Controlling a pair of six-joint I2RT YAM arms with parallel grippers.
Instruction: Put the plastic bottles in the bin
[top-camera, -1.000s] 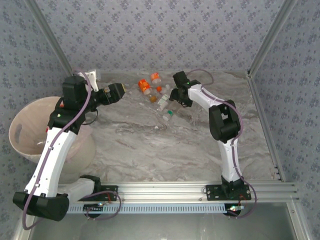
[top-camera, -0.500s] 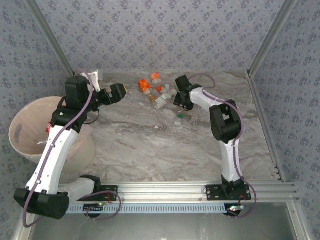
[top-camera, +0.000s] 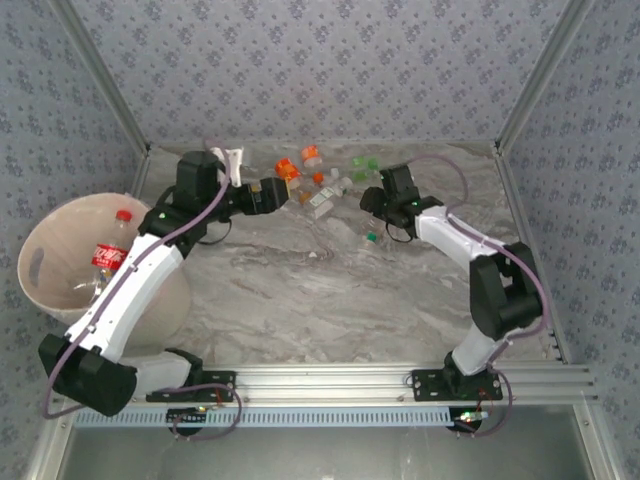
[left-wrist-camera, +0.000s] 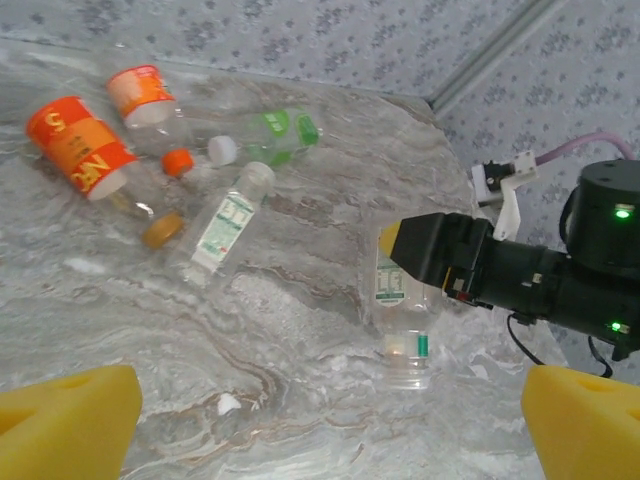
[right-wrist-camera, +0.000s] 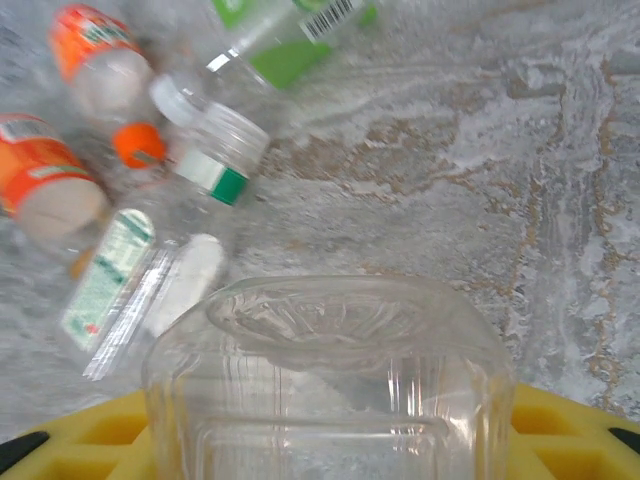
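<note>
Bin (top-camera: 60, 240): one red-capped bottle (top-camera: 112, 245) is counted inside; a cluster of bottles (top-camera: 312, 190) is left on the bench (top-camera: 320, 300), one clear bottle (right-wrist-camera: 330, 400) being clamped in the right jaws, the left jaws held apart, empty.

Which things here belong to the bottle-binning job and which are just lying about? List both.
Job: loose plastic bottles; clear bottle gripped by the right pincer; red-capped bottle inside the pink bin.
Lying about: white scrap on the marble-look table; patterned walls.
</note>
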